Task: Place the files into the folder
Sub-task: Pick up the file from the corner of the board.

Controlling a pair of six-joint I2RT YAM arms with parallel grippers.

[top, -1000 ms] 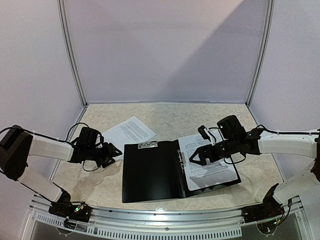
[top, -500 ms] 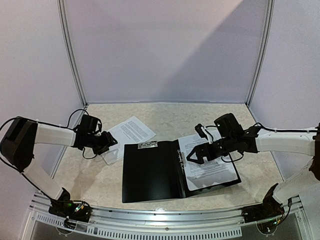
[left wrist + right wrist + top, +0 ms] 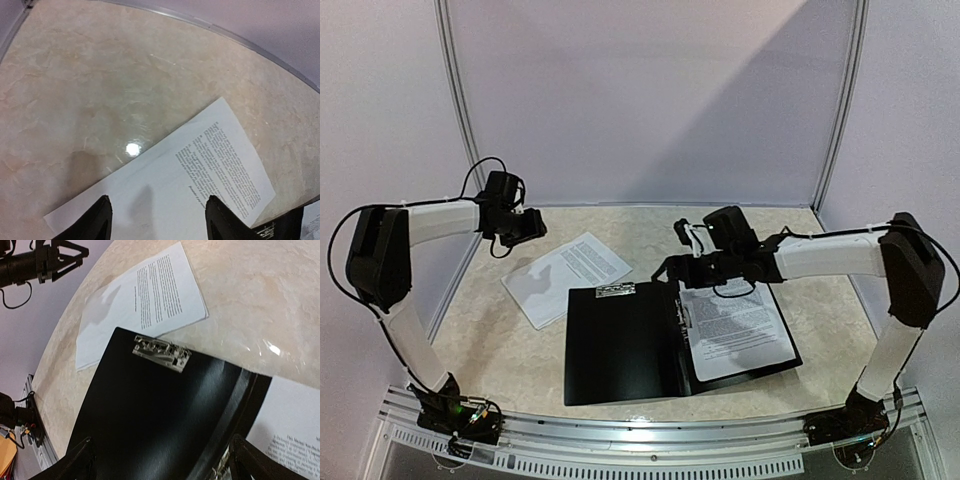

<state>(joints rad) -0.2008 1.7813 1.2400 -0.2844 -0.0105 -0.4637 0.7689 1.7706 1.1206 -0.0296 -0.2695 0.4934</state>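
The folder (image 3: pixel 620 345) lies open and flat at the near middle of the table (image 3: pixel 650 230), with its metal clip (image 3: pixel 161 353) at the far edge of the bare left flap. One sheet (image 3: pixel 735 330) of printed text lies on the right flap, slightly askew. The other sheet (image 3: pixel 565 275) lies on the table behind and left of the folder, its edge meeting the folder's far left corner. The left gripper (image 3: pixel 532 225) hangs high over the table's far left, above that sheet, jaws partly apart and empty. The right gripper (image 3: pixel 670 270) hovers over the folder's far edge beside the spine, jaws wide apart, holding nothing
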